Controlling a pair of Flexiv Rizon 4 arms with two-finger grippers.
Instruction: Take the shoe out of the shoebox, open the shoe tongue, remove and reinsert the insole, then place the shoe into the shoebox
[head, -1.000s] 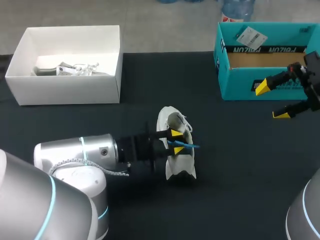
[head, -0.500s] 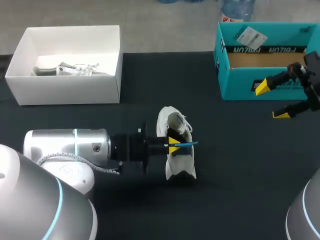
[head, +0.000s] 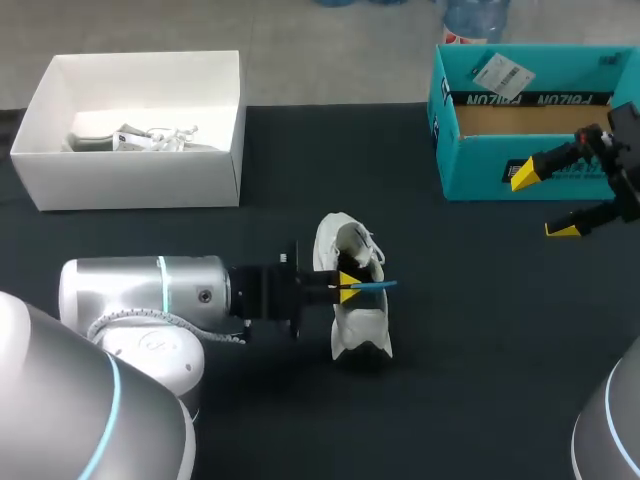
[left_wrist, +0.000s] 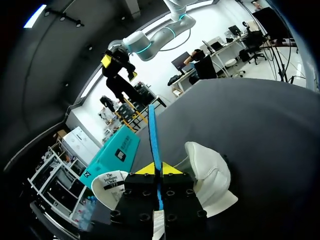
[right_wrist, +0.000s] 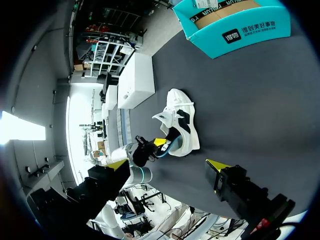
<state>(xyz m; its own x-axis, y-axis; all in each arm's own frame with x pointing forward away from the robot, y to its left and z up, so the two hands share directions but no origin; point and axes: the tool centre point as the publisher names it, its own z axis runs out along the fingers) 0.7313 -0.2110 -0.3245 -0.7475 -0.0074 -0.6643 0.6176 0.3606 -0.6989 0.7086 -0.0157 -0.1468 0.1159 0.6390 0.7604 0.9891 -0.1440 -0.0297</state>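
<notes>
The shoe (head: 358, 325) stands in the middle of the frame, its long axis running up and down. The left gripper (head: 348, 286) comes at it crosswise from the left, fingers pinched tight on the blue insole (head: 378, 286), which juts rightward over the shoe's opening. The right gripper (head: 542, 202) hangs wide open and empty at the right edge, well apart. The dark table (head: 470, 350) is flat, and the white box (head: 130, 170) and teal box (head: 500, 170) sit far back.
</notes>
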